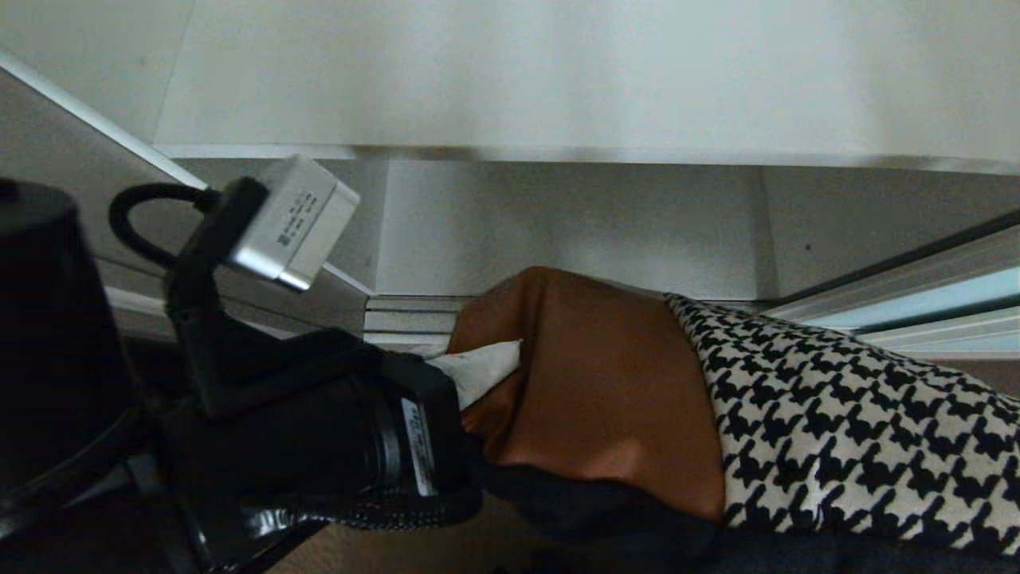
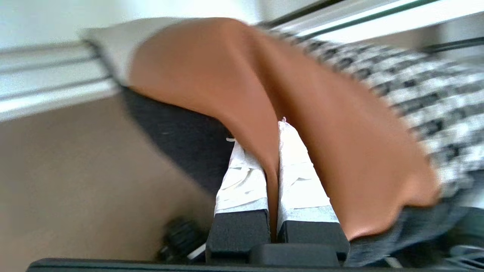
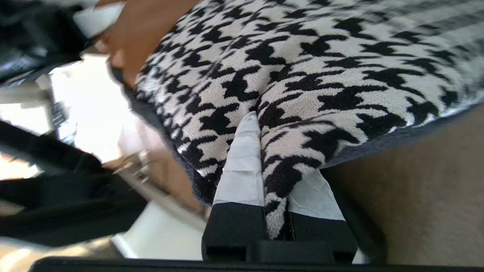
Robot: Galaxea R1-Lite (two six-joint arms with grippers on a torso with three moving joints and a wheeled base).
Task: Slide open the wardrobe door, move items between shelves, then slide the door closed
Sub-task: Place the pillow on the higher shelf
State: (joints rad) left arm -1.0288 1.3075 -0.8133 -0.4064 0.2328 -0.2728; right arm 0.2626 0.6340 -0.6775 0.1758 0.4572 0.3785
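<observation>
The cushion (image 1: 717, 414) is running off the head view's right edge. The right end effector (image 3: 270, 166) is hiding outside it. The left wrist view is looking blurry.

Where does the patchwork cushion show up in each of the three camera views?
Head view: cushion fills the lower right, left gripper pinching its brown end.
Left wrist view: cushion spans centre to right, brown fold between the fingers.
Right wrist view: cushion fills the top, right gripper pinching houndstooth.
Shared landmark: the brown-to-houndstooth seam.
</observation>
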